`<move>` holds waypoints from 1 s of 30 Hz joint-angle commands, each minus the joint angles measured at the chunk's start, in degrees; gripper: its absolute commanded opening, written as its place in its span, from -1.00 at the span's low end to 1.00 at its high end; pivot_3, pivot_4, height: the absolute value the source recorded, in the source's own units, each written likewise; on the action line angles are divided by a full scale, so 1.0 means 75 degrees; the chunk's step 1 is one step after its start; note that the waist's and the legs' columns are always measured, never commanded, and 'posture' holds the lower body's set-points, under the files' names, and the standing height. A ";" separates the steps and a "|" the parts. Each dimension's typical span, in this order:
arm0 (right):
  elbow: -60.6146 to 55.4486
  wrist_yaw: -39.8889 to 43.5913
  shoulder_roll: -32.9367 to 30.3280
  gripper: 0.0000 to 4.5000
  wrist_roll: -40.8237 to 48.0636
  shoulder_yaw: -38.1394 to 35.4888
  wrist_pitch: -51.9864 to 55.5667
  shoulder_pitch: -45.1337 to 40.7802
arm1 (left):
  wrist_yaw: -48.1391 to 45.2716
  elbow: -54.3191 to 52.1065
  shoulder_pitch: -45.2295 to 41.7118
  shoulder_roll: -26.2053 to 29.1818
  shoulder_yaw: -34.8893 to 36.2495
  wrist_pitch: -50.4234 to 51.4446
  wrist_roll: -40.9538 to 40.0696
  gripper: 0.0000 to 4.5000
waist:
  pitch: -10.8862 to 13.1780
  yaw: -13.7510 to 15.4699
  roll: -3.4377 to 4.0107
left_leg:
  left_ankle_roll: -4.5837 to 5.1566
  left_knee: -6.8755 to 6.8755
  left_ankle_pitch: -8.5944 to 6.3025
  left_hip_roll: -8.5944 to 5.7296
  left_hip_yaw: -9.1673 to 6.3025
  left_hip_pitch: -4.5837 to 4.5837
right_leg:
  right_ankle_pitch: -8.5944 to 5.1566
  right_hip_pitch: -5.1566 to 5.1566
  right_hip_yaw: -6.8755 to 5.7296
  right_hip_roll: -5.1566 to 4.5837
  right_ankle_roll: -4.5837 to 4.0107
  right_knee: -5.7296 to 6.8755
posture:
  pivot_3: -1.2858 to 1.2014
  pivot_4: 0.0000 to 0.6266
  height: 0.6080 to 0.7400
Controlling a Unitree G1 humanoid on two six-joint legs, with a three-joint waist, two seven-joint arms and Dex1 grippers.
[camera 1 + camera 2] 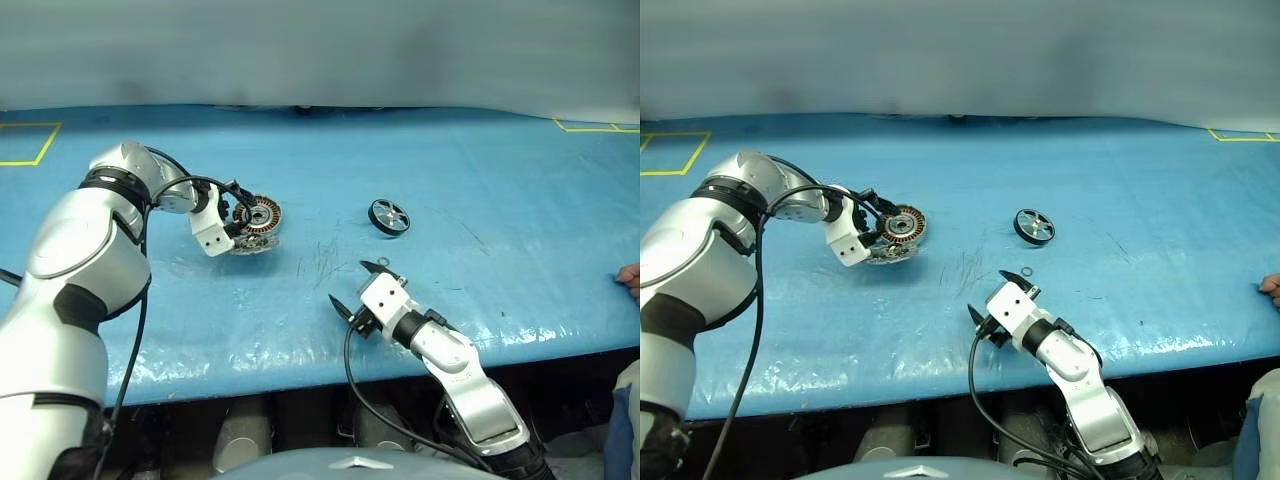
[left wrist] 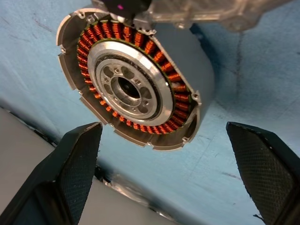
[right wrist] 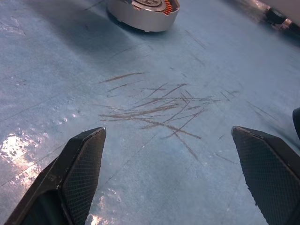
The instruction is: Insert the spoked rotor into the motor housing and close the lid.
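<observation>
Blue sheeting (image 1: 480, 190) covers the table. My left gripper (image 1: 232, 215) hangs spread wide beside the motor housing (image 1: 262, 214), its copper windings facing me — nothing pinched. My right gripper (image 1: 357, 290) waits near the front edge, fingers apart and empty. To the right lies the spoked rotor (image 1: 389, 216). Something silvery under the housing — perhaps the lid.

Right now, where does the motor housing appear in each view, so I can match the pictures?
Left eye: motor housing left of centre, at the left hand.
Right eye: left of centre.
Left wrist: close up, beyond the open fingers.
Right wrist: at the top edge.
Shared landmark: scratch marks on the blue table.
</observation>
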 commanded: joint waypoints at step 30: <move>-0.0497 -0.0130 0.0022 0.99 -0.0110 0.0059 0.0107 -0.0021 | -0.3625 0.0192 0.0825 0.0055 0.1426 0.0138 -0.2088 1.00 | -0.0022 -0.0033 -0.0005 | 0.0023 0.0062 -0.0013 0.0002 0.0008 0.0006 | 0.0017 0.0013 0.0017 -0.0004 0.0024 0.0028 | 0.03 -0.52 1.00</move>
